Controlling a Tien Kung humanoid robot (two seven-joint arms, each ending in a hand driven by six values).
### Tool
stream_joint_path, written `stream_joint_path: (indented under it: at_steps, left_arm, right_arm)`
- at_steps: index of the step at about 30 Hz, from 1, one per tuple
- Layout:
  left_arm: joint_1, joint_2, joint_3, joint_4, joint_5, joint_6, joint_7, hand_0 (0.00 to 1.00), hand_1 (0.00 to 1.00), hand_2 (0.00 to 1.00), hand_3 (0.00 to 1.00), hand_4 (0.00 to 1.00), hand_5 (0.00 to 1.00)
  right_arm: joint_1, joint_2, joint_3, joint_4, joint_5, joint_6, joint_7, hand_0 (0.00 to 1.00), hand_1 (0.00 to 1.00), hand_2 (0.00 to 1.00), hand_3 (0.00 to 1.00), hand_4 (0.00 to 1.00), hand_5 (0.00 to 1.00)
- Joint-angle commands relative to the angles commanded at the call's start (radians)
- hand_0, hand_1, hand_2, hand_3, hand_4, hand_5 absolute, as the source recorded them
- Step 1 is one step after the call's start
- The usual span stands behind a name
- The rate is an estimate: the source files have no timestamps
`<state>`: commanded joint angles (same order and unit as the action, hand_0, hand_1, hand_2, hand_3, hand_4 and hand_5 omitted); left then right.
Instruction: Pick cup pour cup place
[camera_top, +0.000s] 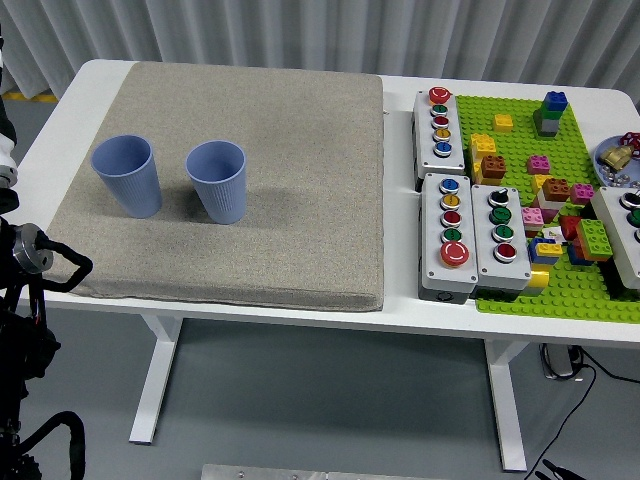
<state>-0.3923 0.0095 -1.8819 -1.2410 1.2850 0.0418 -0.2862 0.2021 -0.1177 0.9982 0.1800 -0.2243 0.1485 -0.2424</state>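
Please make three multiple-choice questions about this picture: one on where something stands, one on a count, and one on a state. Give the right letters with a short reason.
1. Where do the blue cups stand?
A. on the grey mat
B. on the green baseplate
C. on the floor

2. How many blue cups are there?
A. one
B. two
C. four

3. In what state are the cups?
A. lying on their sides
B. stacked together
C. upright and apart

Answers:
1 A: the left cup and the right cup both rest on the grey mat.
2 B: only these two show.
3 C: both openings face up, with a gap between them.
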Motion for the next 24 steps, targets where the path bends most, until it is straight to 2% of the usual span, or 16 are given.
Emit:
stream_joint_path:
  at_steps: [18,20,24]
  left_arm:
    - [-0.018,0.007,0.005,0.014,0.021,-0.006,0.005,0.874,0.877,0.968,0.989,0.870,0.613]
    - [-0.020,0.011,0.002,0.018,0.041,-0.019,0.012,0.880,0.891,0.985,0.994,0.882,0.585]
    - [-0.013,0.021,-0.004,0.013,0.136,-0.108,0.046,0.880,0.891,0.985,0.994,0.882,0.585]
  right_arm:
    - [0.004,0.001,-0.018,0.000,0.026,-0.007,0.006,0.759,0.684,0.708,0.611,0.193,0.283]
    - [0.003,0.001,-0.023,0.000,0.032,-0.007,0.007,0.760,0.684,0.707,0.611,0.195,0.282]
    - [0.003,0.000,-0.028,0.000,0.041,-0.007,0.010,0.760,0.684,0.707,0.611,0.195,0.282]
